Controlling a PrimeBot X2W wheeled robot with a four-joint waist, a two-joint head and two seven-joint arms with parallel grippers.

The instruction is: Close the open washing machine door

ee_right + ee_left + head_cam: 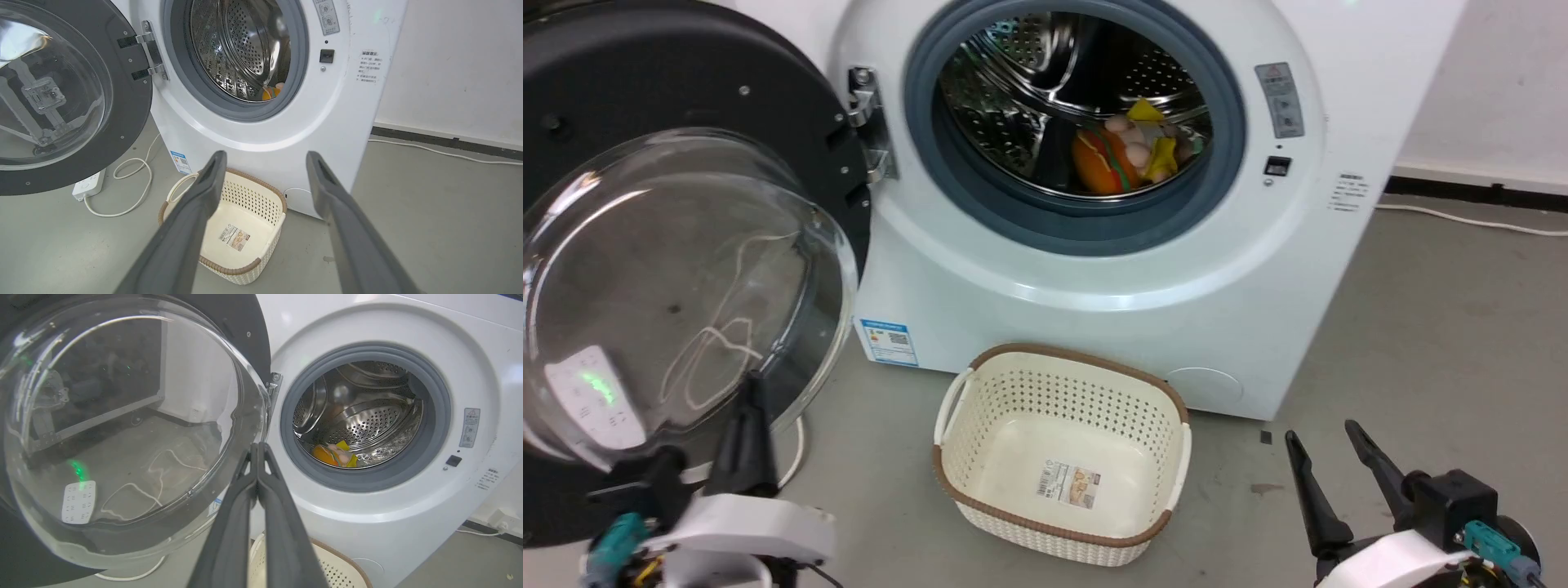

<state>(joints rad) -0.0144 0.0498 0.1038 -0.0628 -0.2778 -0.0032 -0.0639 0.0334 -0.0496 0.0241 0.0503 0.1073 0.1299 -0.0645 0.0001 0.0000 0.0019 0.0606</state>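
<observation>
The washing machine door (678, 269) hangs wide open at the left, its black rim and bulging glass bowl facing me, hinged by a metal bracket (870, 122) to the white washing machine (1111, 269). The door (122, 424) bulks large in the left wrist view, and the door (61, 98) stands at the left of the right wrist view. My left gripper (752, 388) is shut with nothing in it, its tips (258, 446) just in front of the glass bowl's lower edge. My right gripper (1323, 433) is open low at the right, far from the door.
A cream perforated basket (980, 408) stands empty on the floor before the machine. Colourful soft toys (1127, 151) lie in the steel drum. A white power strip (88, 185) and its looped cable lie on the floor under the door. A white cable (1462, 216) runs along the wall.
</observation>
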